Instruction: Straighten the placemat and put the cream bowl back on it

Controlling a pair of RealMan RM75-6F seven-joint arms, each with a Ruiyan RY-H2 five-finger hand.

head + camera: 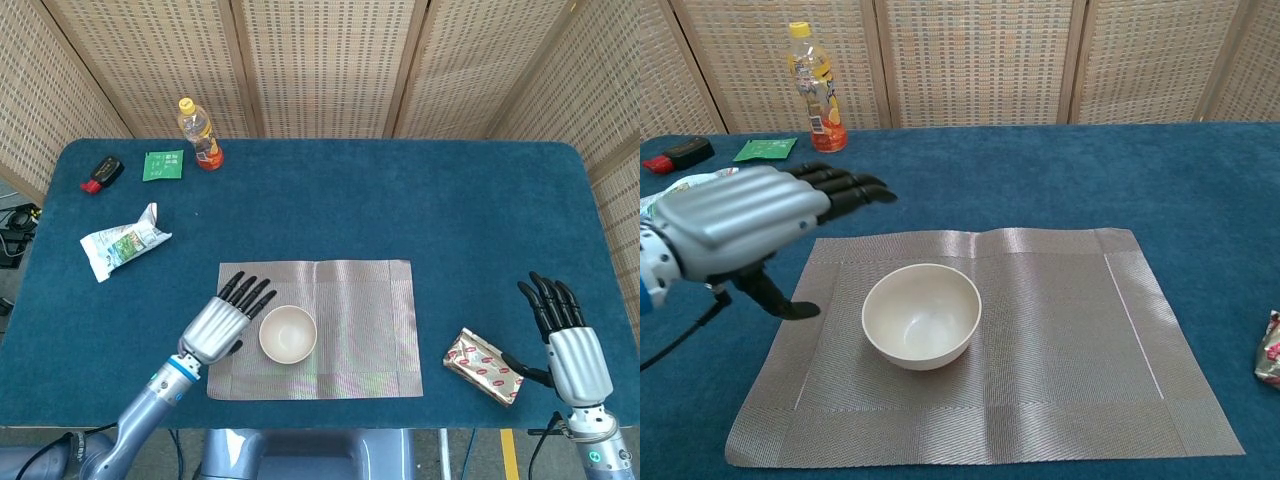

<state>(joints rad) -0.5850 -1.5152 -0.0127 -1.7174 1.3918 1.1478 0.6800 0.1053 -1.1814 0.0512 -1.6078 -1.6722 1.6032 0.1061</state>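
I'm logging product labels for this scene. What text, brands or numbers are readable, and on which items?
None can be read.
Bottle: label print too blurred.
White snack bag: green print, too small.
Green packet: illegible.
Gold wrapper: red marks, no legible words.
Cream bowl and placemat: no text.

Blue table [420, 200]: placemat [360, 320], bottle [200, 133], packets.
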